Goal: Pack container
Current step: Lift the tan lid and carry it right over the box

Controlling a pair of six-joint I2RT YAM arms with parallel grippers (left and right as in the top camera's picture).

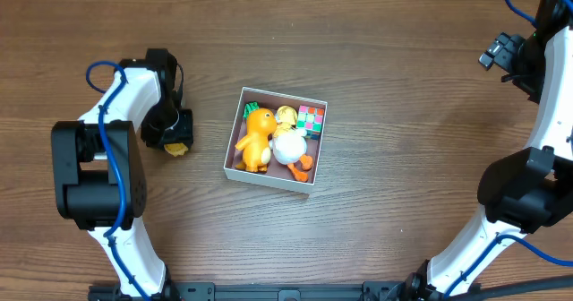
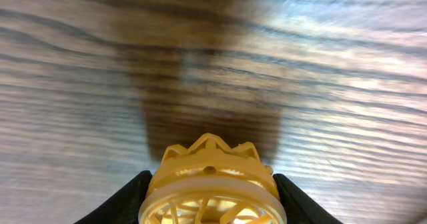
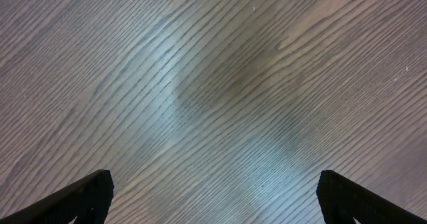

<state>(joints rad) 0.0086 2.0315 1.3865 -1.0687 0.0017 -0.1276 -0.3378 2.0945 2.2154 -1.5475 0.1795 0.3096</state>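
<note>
Most of the yellow ribbed toy (image 2: pixel 212 181) is hidden. The left wrist view cuts it off at the bottom edge, and overhead only a yellow sliver shows under the left end effector (image 1: pixel 176 144). That end effector is clamped on the toy, left of the container (image 1: pixel 266 177) and apart from it. The container lies on the tabletop (image 3: pixel 220 84) holding an orange figure (image 1: pixel 255 140), a white duck (image 1: pixel 288 146) and a colourful cube (image 1: pixel 312 119). The right end effector (image 3: pixel 213 197), far to the container's upper right, is spread wide and holds nothing.
</note>
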